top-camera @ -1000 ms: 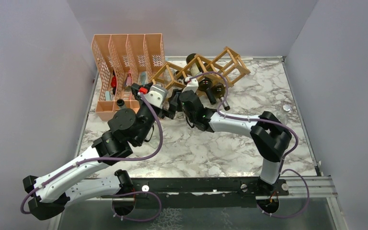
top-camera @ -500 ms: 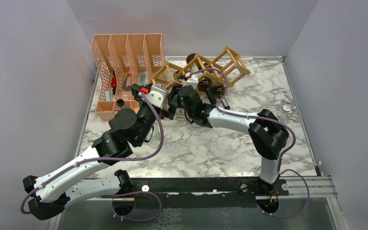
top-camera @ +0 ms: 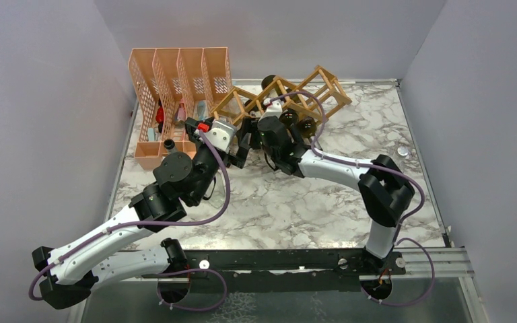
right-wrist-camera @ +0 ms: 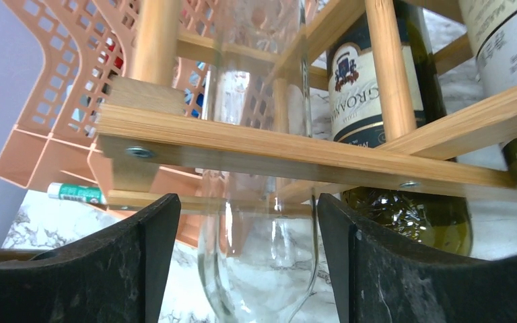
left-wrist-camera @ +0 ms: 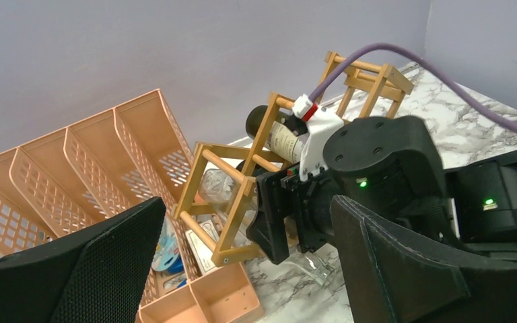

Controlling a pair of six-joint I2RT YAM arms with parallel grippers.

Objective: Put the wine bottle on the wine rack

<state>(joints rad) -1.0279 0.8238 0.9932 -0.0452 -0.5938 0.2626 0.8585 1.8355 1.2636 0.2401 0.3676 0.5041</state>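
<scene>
The wooden wine rack (top-camera: 289, 94) stands at the back of the marble table, and three dark bottles (top-camera: 297, 122) lie in its cells. A clear glass wine bottle (right-wrist-camera: 259, 256) lies in the rack's leftmost low cell, neck end sticking out toward the camera. My right gripper (right-wrist-camera: 246, 202) is open around that end, with a narrow gap on each side. In the left wrist view the clear bottle (left-wrist-camera: 219, 192) runs through the rack (left-wrist-camera: 242, 175). My left gripper (left-wrist-camera: 246, 215) hangs wide open and empty just in front of the right wrist.
An orange perforated file organiser (top-camera: 175, 87) with small items stands against the rack's left end. A dark labelled bottle (right-wrist-camera: 370, 87) fills the cell to the right of the clear one. A small round object (top-camera: 402, 151) lies near the table's right edge.
My right gripper has stayed at the rack and its fingers have spread away from the clear bottle. The left arm has stayed where it was.
</scene>
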